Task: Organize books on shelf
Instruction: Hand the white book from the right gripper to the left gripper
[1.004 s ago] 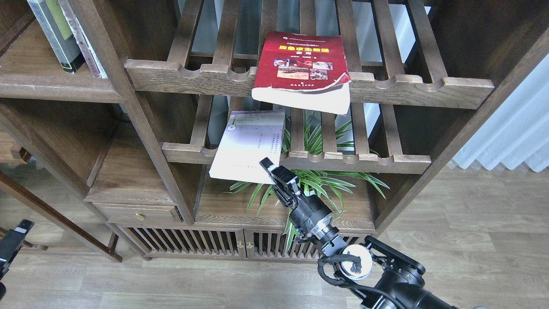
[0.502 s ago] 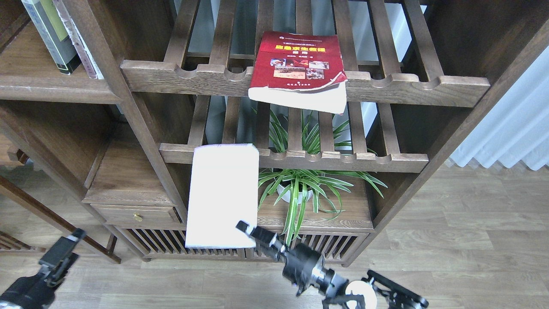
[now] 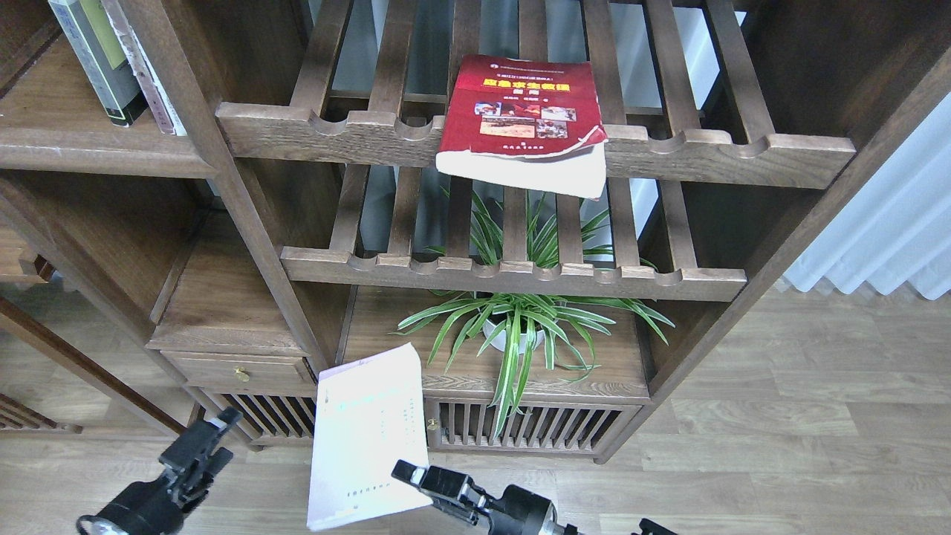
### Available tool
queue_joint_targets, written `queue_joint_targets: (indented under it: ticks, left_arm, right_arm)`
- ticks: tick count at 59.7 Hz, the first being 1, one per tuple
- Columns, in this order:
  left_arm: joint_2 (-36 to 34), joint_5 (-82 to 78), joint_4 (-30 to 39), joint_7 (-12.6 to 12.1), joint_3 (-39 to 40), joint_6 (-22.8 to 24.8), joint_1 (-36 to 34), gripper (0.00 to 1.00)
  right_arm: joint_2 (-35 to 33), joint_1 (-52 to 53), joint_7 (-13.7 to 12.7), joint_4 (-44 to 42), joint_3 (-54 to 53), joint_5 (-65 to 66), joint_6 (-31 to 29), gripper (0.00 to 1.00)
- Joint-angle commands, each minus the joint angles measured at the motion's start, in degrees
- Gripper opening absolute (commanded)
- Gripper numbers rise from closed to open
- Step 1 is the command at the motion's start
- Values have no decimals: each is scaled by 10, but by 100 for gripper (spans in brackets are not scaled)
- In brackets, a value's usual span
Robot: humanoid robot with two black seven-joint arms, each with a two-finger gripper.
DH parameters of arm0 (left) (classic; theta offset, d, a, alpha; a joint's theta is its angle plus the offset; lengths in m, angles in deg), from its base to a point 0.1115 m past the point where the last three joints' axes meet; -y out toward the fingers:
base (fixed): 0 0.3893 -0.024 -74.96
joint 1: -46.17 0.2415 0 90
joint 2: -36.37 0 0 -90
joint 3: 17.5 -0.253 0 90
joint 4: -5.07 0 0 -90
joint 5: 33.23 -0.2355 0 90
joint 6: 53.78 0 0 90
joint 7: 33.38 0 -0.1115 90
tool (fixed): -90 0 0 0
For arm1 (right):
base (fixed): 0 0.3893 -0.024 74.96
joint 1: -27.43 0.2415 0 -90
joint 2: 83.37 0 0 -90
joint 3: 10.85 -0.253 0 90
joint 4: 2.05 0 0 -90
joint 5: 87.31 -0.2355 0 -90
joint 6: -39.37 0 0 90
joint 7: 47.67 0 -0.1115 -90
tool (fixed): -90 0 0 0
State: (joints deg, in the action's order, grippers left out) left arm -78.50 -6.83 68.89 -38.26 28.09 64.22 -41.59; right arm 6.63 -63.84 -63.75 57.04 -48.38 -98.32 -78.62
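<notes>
My right gripper [image 3: 414,475] is shut on the lower right corner of the thin pale lavender-white book [image 3: 368,438] and holds it in the air in front of the low cabinet. My left gripper [image 3: 212,435] is low at the left, a short way left of that book and apart from it; its fingers cannot be told apart. The thick red book [image 3: 524,119] lies flat on the upper slatted rack, its curled corner hanging over the front rail. The black-edged book with the light-green panel [image 3: 93,56] stands on the flat dark-brown shelf [image 3: 96,145] at the top left.
A thin pale-spined book [image 3: 145,67] leans beside the green one. A potted spider plant [image 3: 520,327] stands under the lower slatted rack [image 3: 513,275]. A drawer unit [image 3: 238,368] is at the left, a slatted-door cabinet [image 3: 520,427] below, and wood floor in front.
My right gripper has pulled the pale book off the lower rack and brought it down and left. My left arm has come down and right toward the book.
</notes>
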Motion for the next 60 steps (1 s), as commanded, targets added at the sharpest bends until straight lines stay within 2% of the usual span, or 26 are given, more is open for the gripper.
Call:
queue_joint_targets:
  ticks: [1,21,30,36,37,40,41,48,53,56,60]
  left_arm:
    - [17,29,-2,2,-37,0,-14,99]
    - [85,31,-10,2,-61,0,-36,93]
    - [101,32,-10,2,-64,0,-38,84]
    - [103,32,-10,7,-65,0,-37,70]
    - [103,34,-10,11,-65,0,-36,64]
    - [102,38,-11,19,-67,0,-36,56]
    - [102,42,-11,28,-74,0,-38,49]
    - [101,43,-11,29,-77,0,-40,36]
    - [96,37,-11,26,-79,0,-41,39]
    - [95,34,-11,23,-82,0,-41,52]
    - [91,30,-11,21,-85,0,-38,64]
  right_arm:
    - [0,-4,-2,9,3,-1,0,4]
    - [0,-10,-4,11,17,0,0,4]
    - [0,-14,-4,11,22,0,0,4]
    - [0,-15,-4,11,23,0,0,4]
    - [0,-15,-4,11,23,0,0,4]
    - [0,-15,-4,11,23,0,0,4]
    - [0,-18,-4,10,23,0,0,4]
    - [0,-22,-4,9,20,1,0,4]
    - [0,-22,-3,9,17,-2,0,4]
    - [0,-22,-3,9,14,-2,0,4]
    - [0,-23,-3,9,13,-2,0,4]
